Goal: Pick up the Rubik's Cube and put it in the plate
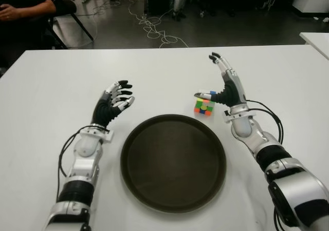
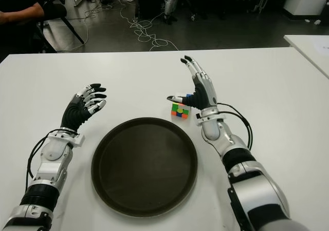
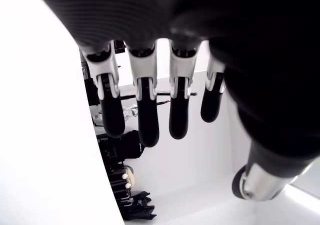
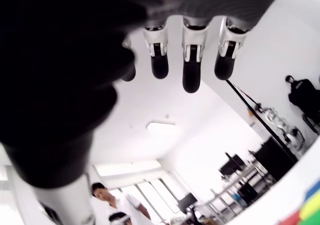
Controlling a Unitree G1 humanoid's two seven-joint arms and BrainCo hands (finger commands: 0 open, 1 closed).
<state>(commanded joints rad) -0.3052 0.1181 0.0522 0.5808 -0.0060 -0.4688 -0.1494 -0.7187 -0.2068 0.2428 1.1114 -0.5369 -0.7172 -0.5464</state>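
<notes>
A small Rubik's Cube [image 1: 204,107] with green, orange and blue stickers sits on the white table [image 1: 51,87] just past the far right rim of the round dark plate [image 1: 149,190]. My right hand [image 1: 222,84] stands right beside the cube on its right side, fingers stretched upward and thumb reaching over the cube's top; it holds nothing. A corner of the cube shows at the edge of the right wrist view [image 4: 306,213]. My left hand [image 1: 114,101] shows left of the plate, fingers relaxed and holding nothing.
A person's arm [image 1: 28,7] is at the far left behind the table. Cables [image 1: 154,31] lie on the floor beyond the far edge. Another white table's corner [image 1: 316,38] is at the far right.
</notes>
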